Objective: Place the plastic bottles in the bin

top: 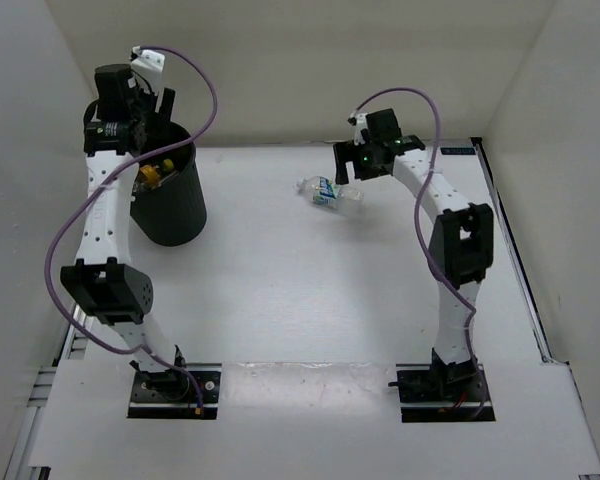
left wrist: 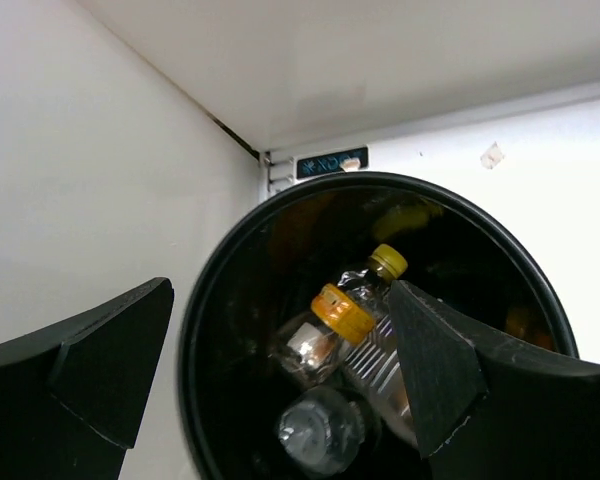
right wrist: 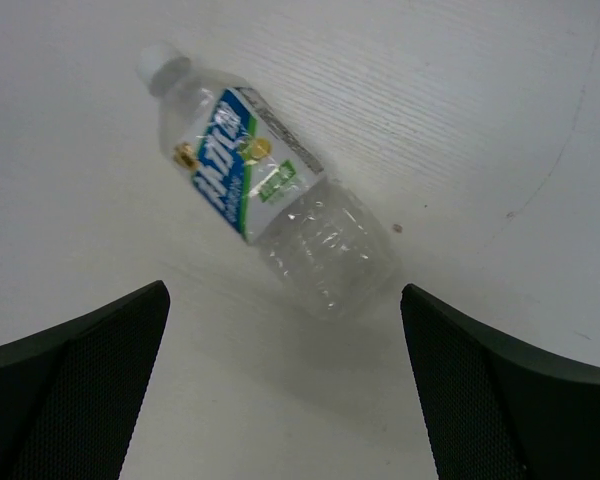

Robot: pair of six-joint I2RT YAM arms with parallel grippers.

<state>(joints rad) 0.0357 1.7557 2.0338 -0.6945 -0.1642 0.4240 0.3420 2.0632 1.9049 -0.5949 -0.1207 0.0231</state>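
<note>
The black bin (top: 170, 195) stands at the back left of the table. My left gripper (top: 145, 112) hangs open and empty over its rim. The left wrist view looks down into the bin (left wrist: 220, 300), where several bottles lie: one with an orange cap (left wrist: 345, 313), one with a yellow cap (left wrist: 388, 262), and a clear one end-on (left wrist: 320, 430). A clear bottle with a blue-white label and white cap (top: 332, 192) lies on its side on the table. My right gripper (top: 347, 165) is open just above and behind it; the right wrist view shows the bottle (right wrist: 270, 205) beyond the fingers, apart from them.
White walls enclose the table on the left, back and right. A small dark label (left wrist: 330, 162) sits at the back wall's foot behind the bin. A scrap of tape (left wrist: 492, 155) lies on the table.
</note>
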